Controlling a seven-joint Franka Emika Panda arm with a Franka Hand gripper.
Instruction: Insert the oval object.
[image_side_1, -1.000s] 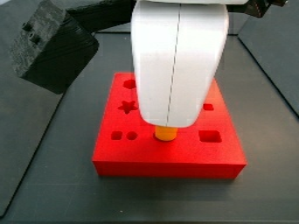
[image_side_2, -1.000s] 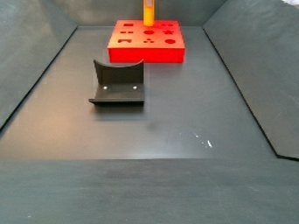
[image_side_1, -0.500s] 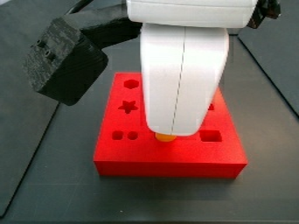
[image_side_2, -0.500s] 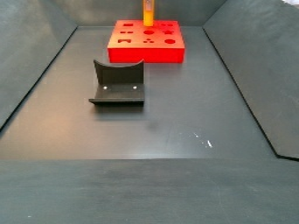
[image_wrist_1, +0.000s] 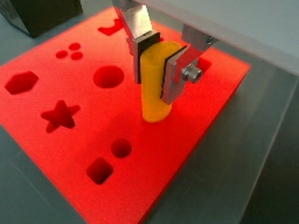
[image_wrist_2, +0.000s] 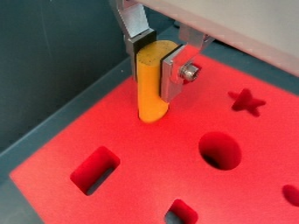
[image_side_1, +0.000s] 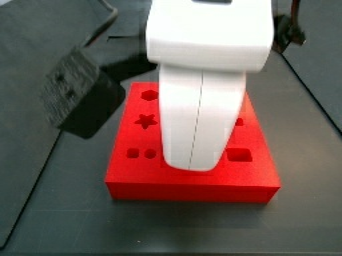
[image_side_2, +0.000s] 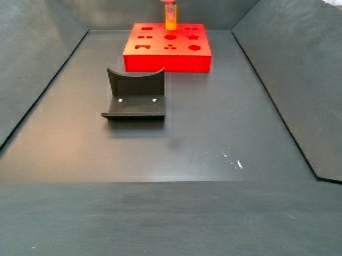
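1. The oval object (image_wrist_1: 156, 83) is clamped upright between the jaws of the gripper (image_wrist_1: 162, 61); its lower end is sunk into the red block (image_wrist_2: 140, 171).
2. No writing can be read.
3. Compared with a second ago, the peg is seated lower.
4. The gripper (image_side_1: 201, 110) is held vertically above the block.

- a robot test bench in a lab: a bare dark table (image_side_2: 174, 150) walled in by dark panels.
- at its far edge, the gripper (image_wrist_1: 163, 63) over a red block (image_side_2: 167, 50) of shaped holes.
- a dark fixture (image_side_2: 135, 95) mid-table.
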